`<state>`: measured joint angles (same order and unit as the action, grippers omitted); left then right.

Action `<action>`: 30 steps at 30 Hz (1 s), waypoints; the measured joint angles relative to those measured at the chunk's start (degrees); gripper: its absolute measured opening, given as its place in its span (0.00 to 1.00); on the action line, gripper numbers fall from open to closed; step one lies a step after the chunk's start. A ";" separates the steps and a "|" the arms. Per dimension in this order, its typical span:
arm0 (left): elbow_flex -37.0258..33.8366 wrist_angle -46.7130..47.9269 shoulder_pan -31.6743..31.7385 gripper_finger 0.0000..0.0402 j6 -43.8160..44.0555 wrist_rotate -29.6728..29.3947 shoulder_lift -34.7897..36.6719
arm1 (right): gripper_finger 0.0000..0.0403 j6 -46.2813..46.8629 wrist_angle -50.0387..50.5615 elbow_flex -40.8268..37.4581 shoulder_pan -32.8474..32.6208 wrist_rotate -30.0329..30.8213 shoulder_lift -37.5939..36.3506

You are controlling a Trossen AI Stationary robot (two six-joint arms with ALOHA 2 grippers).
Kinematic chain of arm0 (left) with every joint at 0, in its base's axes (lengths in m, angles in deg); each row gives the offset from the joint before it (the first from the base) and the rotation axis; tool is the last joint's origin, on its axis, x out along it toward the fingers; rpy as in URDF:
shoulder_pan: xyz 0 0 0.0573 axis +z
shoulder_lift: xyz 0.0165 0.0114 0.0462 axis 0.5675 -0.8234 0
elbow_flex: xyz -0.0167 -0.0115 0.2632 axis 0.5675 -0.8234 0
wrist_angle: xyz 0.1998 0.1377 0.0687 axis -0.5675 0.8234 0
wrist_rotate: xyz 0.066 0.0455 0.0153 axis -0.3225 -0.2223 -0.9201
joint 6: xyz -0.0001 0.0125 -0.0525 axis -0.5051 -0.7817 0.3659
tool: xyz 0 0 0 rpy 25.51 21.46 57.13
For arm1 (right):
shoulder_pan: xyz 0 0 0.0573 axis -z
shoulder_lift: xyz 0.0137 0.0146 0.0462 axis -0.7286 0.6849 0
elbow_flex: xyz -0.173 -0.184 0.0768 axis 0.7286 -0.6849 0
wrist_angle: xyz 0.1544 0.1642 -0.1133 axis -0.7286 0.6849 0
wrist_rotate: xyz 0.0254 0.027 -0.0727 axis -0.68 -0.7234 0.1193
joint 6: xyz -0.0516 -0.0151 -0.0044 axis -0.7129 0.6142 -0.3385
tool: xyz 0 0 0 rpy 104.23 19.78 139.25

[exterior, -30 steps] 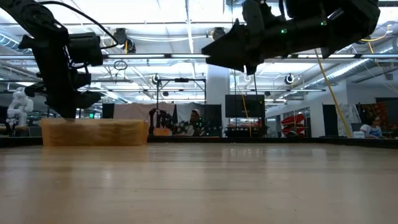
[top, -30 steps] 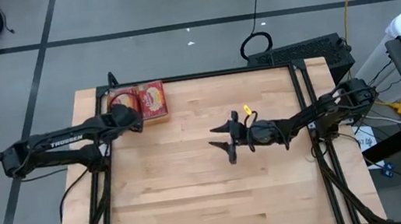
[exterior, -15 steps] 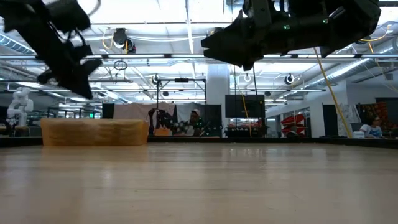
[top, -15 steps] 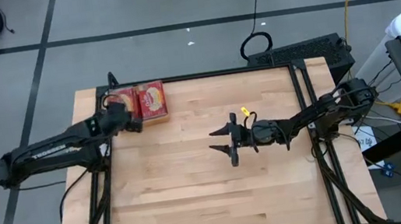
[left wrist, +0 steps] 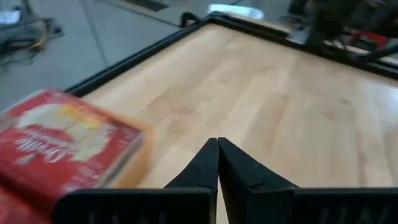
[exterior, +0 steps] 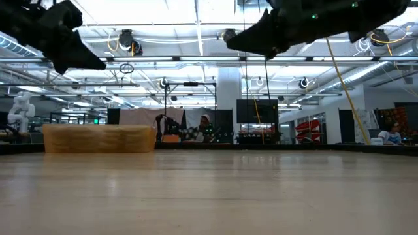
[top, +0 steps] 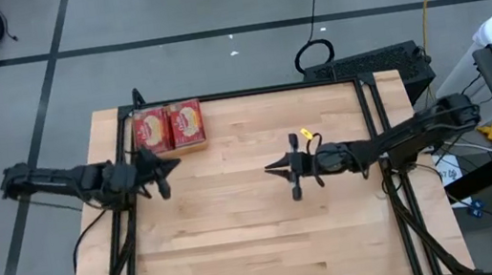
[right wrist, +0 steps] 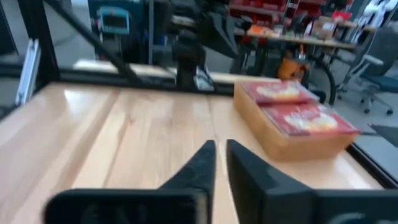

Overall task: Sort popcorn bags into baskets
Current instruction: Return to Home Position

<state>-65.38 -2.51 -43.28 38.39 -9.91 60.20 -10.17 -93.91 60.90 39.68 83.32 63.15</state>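
The orange basket (top: 192,148) stands at the table's far left corner, with red popcorn bags (top: 152,129) lying flat in it, picture side up. It shows in the low view as a low tan box (exterior: 99,138), and its bags show in both wrist views (left wrist: 62,146) (right wrist: 298,118). My left gripper (top: 173,164) (left wrist: 217,142) hangs shut and holding nothing just near of the basket, above the table. My right gripper (top: 267,166) (right wrist: 219,144) hovers over the table's middle, pointing level toward the left edge, fingers drawn together to a narrow slit with nothing in it.
Bare wooden tabletop (top: 261,241) stretches across the middle and near side. A black metal frame (top: 268,89) runs along the table's edges. Beyond the far edge, the low view shows a room with shelves and equipment (exterior: 261,130).
My left gripper has risen from the basket, drawn back toward the near side, and tipped from pointing down to nearly level, staying shut. My right gripper has nearly shut from half open, lifted slightly, and shifted a little toward the right edge.
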 joint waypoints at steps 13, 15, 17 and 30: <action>-14.94 -27.37 -13.80 0.01 -12.71 -4.80 -0.07 | 0.00 0.90 -0.89 -8.34 0.68 0.05 -6.39; -15.79 -26.87 -13.77 0.01 -14.43 -4.83 -0.07 | 0.00 0.09 -2.92 -10.00 1.14 0.09 -6.66; -15.72 -26.60 -13.77 0.02 -16.05 -4.90 -0.11 | 0.00 -0.71 -3.56 -11.46 2.02 0.08 -7.74; -17.56 -26.04 -13.56 0.02 -17.27 -5.19 0.02 | 0.00 -0.48 -4.74 -23.22 10.89 0.05 -19.51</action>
<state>-82.95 -28.55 -56.84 21.12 -15.09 60.22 -10.65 -98.65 37.68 50.57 83.37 43.64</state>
